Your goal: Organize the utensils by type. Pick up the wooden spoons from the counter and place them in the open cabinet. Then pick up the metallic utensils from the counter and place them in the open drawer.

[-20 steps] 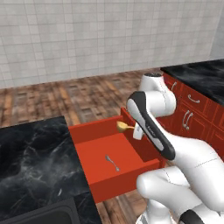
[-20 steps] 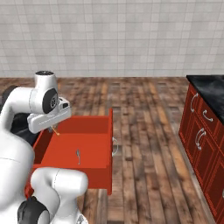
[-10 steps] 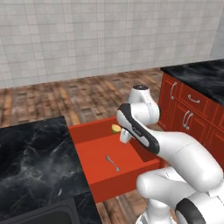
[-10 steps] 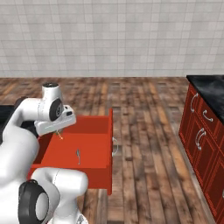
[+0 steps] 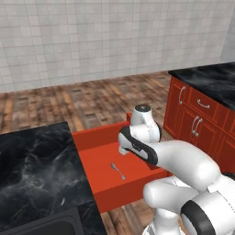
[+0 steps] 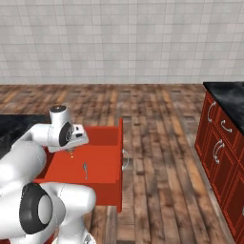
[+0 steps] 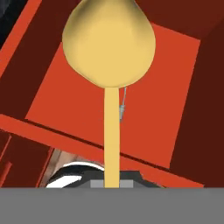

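Observation:
My gripper (image 7: 112,182) is shut on the handle of a gold-tinted spoon (image 7: 109,43), one of the metallic utensils, and holds it bowl-up over the open red drawer (image 7: 166,87). In the right base view the gold spoon's tip (image 6: 71,153) hangs under the hand, just above the drawer floor (image 6: 102,159). A silver spoon (image 5: 118,170) (image 6: 85,170) (image 7: 123,104) lies flat on that floor. In the left base view the hand (image 5: 124,148) hovers over the drawer's (image 5: 98,158) back right part. The wooden spoons and the open cabinet are out of view.
Left of the drawer is the black marble counter (image 5: 36,160), with a sink's edge (image 5: 50,225) at its front. Another counter (image 5: 211,82) on red cabinet fronts (image 6: 221,143) stands across the wooden floor to the right. My own arm crowds the drawer's right side.
The hand has swung left and down with the gold spoon, from above the drawer's back edge to low over its floor. The silver spoon has not moved.

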Robot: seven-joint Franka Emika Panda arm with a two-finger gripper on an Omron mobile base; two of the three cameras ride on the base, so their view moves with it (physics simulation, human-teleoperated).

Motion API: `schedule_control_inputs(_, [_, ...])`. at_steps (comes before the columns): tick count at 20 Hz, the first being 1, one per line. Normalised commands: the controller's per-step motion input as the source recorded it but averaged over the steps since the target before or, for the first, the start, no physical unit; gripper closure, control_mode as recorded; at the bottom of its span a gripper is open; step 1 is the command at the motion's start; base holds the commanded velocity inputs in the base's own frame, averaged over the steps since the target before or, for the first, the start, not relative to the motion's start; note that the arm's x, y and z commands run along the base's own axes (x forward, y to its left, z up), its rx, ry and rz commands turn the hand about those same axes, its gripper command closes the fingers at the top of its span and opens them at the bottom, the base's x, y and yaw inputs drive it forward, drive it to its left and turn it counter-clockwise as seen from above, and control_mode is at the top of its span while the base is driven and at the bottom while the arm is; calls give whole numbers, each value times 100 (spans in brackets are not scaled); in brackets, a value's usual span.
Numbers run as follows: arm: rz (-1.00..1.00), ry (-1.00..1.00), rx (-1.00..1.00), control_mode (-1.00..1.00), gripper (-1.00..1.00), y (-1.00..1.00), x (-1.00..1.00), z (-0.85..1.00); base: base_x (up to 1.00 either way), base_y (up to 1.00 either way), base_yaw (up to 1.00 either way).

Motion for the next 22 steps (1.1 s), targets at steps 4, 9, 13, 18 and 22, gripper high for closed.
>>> schedule_control_inputs(4, [-19, -21, 0, -100, 100, 0, 34, -53, 0, 0, 0])
schedule_control_inputs(9, [-11, -21, 0, -100, 100, 0, 30, -41, 0, 0, 0])
schedule_control_inputs(13, [-1, -19, 0, -100, 100, -6, 33, -35, 0, 0, 0])
schedule_control_inputs(18, [0, -8, 0, -100, 100, -9, 17, -24, 0, 0, 0])
schedule_control_inputs(22, [0, -1, 0, -100, 100, -18, 5, -28, 0, 0, 0])
